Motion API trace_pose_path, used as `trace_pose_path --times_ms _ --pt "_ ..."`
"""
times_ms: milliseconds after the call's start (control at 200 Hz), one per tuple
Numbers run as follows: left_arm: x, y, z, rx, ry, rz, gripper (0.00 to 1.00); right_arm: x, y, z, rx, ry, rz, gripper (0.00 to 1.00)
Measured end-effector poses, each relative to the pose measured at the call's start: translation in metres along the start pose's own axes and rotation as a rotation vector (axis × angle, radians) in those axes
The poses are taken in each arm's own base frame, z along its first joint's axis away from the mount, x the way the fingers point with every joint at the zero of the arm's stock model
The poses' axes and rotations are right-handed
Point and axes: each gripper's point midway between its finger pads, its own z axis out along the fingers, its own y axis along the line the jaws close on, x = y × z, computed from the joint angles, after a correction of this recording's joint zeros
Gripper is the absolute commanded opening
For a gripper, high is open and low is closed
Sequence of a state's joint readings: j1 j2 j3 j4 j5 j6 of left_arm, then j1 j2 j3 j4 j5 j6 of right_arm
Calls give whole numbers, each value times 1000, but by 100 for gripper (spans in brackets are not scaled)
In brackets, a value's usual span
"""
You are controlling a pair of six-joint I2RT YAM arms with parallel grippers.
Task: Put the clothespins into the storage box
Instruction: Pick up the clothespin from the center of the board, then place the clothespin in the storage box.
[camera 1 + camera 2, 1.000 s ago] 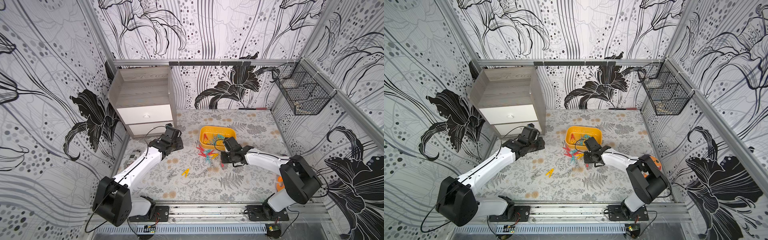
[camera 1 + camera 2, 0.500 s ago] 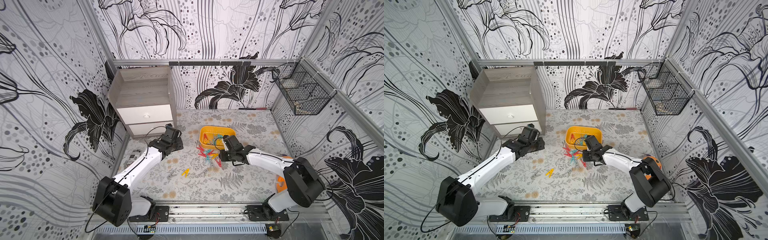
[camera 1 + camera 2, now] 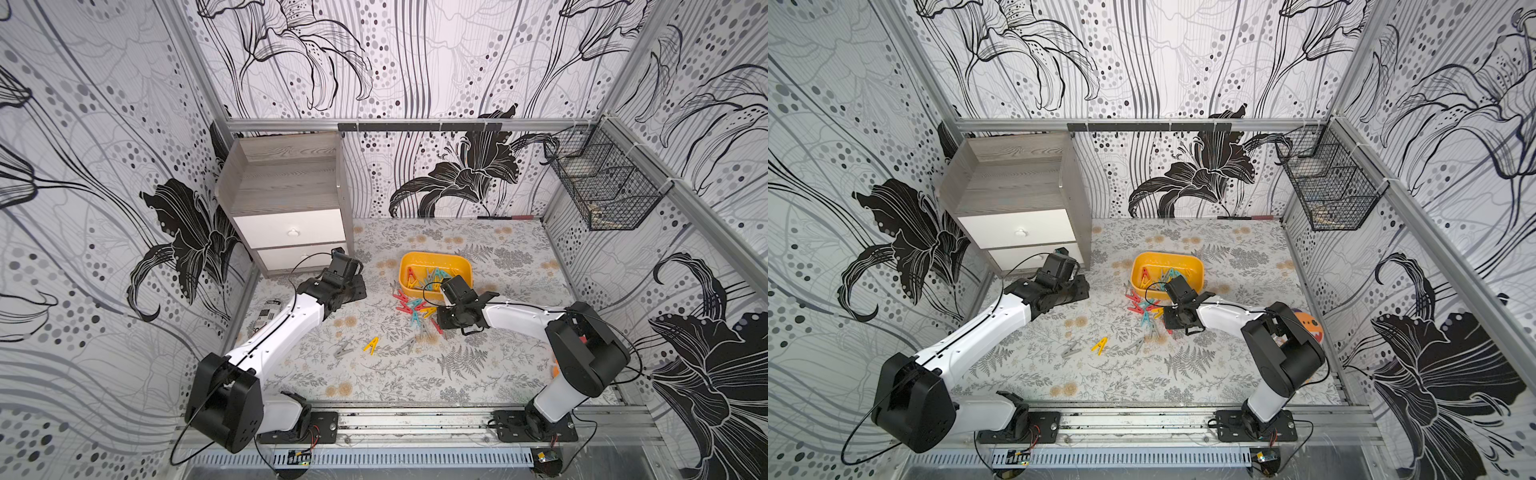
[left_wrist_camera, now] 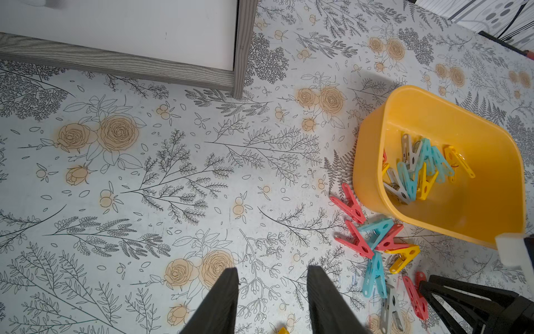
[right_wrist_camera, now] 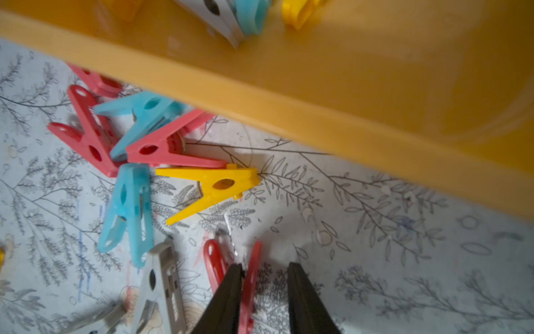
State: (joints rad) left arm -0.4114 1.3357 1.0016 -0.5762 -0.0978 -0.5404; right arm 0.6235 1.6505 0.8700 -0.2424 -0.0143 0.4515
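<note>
1. Both top views: the storage box [image 3: 434, 254] sits mid-worktop [image 3: 498, 365]. Several clothespins [image 3: 428, 277] lie inside and more are heaped just in front. The right claw [image 3: 436, 324] is down at that heap, and the left claw [image 3: 360, 289] is well off, near the cabinet [image 3: 286, 178].
2. Left wrist: left claw [image 4: 273, 269] fingers apart, empty, over bare worktop.
3. Right wrist: right claw [image 5: 265, 264] parted, and a red clothespin [image 5: 251, 277] straddles one finger. Nothing is clamped, and the box rim is just ahead.

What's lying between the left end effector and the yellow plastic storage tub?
Left wrist view: past the left end effector comes bare floral tablecloth, then a cluster of red, teal and yellow plastic clothespins beside the yellow tub.
</note>
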Motion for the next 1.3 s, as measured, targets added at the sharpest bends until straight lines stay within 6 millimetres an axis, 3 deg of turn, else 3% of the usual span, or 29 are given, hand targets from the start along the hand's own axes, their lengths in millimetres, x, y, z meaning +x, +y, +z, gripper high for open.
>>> trace_pose_path --times_ms 110,285,486,576,676,811,916,991,1061,1192,1302 --pt "0 0 0 0 0 0 44 -1 0 1 -1 -4 1 25" --pt "0 0 0 0 0 0 44 -7 2 9 0 -10 1 9" --pt "0 1 0 -3 0 1 44 -8 2 7 8 -5 -2 7" --pt "0 1 0 -5 0 1 44 -12 2 -5 22 -5 -18 7" --pt "1 1 0 -7 1 4 44 -38 11 -31 15 -63 -48 7" --pt "1 2 0 -8 4 5 44 -97 35 -73 -22 -206 -92 7" --pt "1 2 0 -9 6 6 44 -135 44 -86 -31 -280 -113 7" --pt "2 2 0 -10 8 7 44 -159 46 -75 -24 -299 -118 6" --pt "2 2 0 -9 10 6 44 -171 42 -51 -8 -283 -120 7" --pt "4 -1 -1 12 19 1 44 -172 27 6 32 -202 -114 7" --pt "13 -4 2 35 38 -4 44 -170 13 40 58 -154 -97 7"
